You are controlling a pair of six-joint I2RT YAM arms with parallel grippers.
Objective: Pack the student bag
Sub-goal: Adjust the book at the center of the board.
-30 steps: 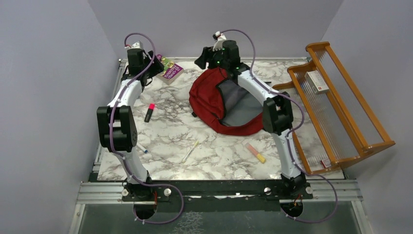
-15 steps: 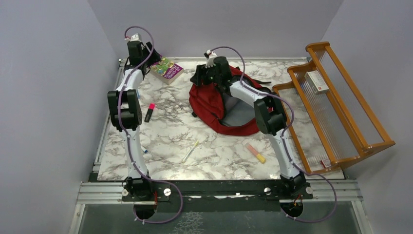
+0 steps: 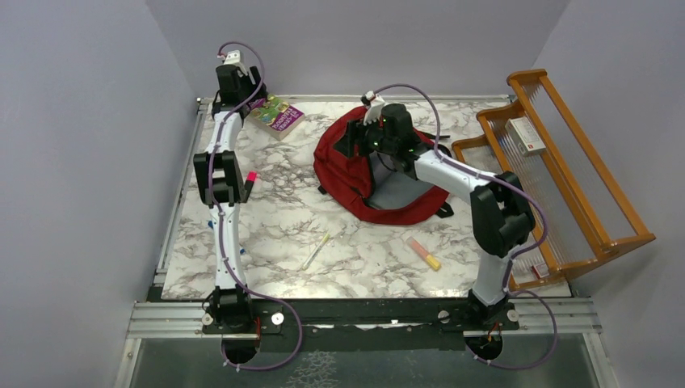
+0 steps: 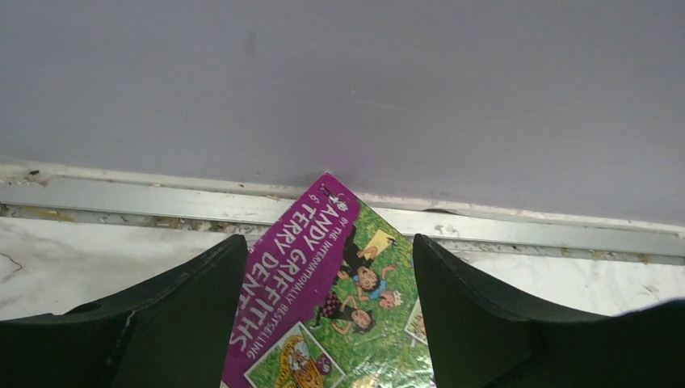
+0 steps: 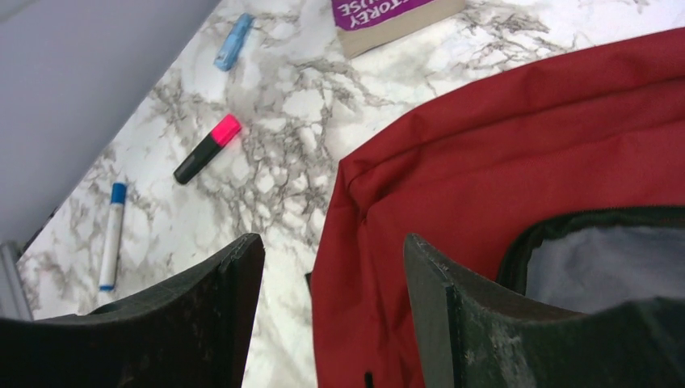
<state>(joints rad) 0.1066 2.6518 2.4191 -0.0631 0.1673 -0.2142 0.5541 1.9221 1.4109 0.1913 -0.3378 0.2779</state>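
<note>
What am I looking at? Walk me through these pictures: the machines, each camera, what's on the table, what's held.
The machine is two robot arms, a left arm and a right arm, bolted to the near edge of a marble table. One picture comes from a fixed camera overhead. The other two come from a camera on each wrist, so the dark shapes at the bottom are that arm's own fingers.

The left gripper is open, with a purple and green book between its fingers by the back wall. The right gripper is open over the edge of an unzipped red backpack. Neither holds anything.

Also on the table are a pink highlighter, a blue-capped marker, an orange highlighter and a thin yellowish pen. A wooden rack stands on the right.
</note>
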